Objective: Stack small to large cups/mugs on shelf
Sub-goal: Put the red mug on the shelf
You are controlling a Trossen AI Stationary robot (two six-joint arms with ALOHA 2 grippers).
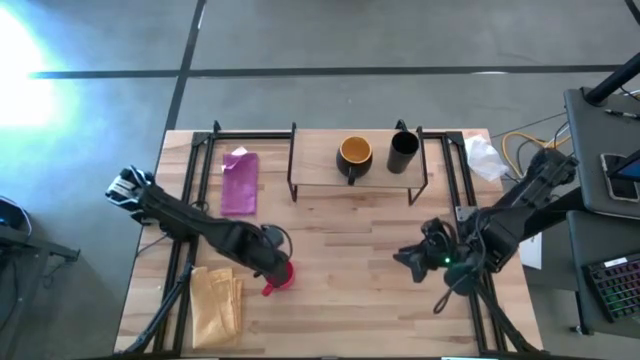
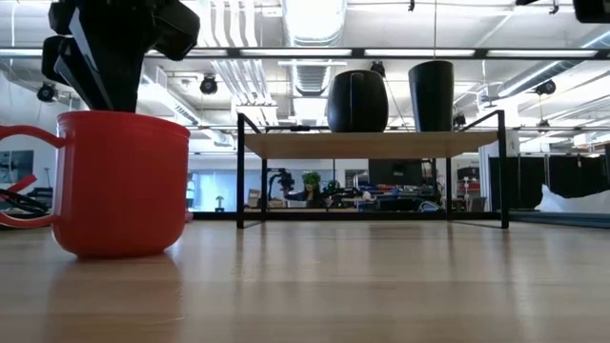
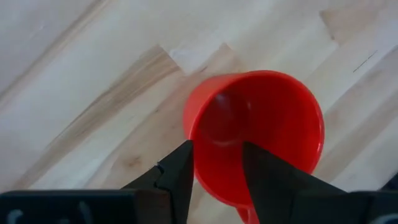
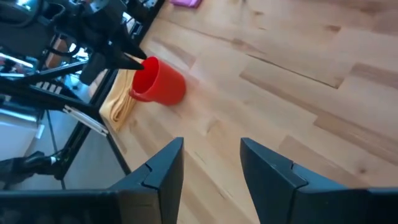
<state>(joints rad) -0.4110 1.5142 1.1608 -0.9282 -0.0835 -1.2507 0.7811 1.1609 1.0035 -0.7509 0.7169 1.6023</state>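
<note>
Done: 2 mugs are set on the low light-wood shelf (image 1: 320, 172): dark orange-lined mug (image 1: 354, 156), tall black cup (image 1: 403, 152), upper centre.
Left: red handled mug (image 1: 281, 276) on the counter (image 1: 340, 250), lower left.
Left tool (image 3: 217, 167): parted, straddling the mug's wall.
Right tool (image 4: 211, 158): open, empty, lower right.

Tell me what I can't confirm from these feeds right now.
- Red mug: the left pincer straddles its rim, but contact isn't clear; the high view's arm covers it.
- Red mug's handle: cut off by the left wrist view's edge.
- Shelf: its top face is unseen in the low view.
- Right pincer: open, idle.
</note>
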